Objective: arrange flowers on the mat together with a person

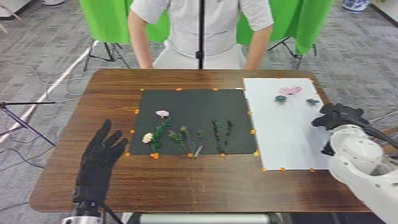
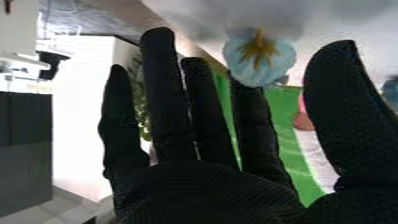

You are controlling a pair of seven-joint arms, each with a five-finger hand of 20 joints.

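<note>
Mat holds two pale blooms and perhaps five green sprigs; overlap leaves the count unsure. Arranging looks well begun, with one pink bloom and two blue blooms likely left on the white sheet. Right hand, fingers apart and straight, is near a blue one; left hand, also spread, is over the surface.

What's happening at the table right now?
The right hand, open, is at the white sheet's right edge, near a blue flower. Another blue flower and a pink one are there too. More flowers and green stems lie on the dark mat. The left hand, open, is beside it.
</note>
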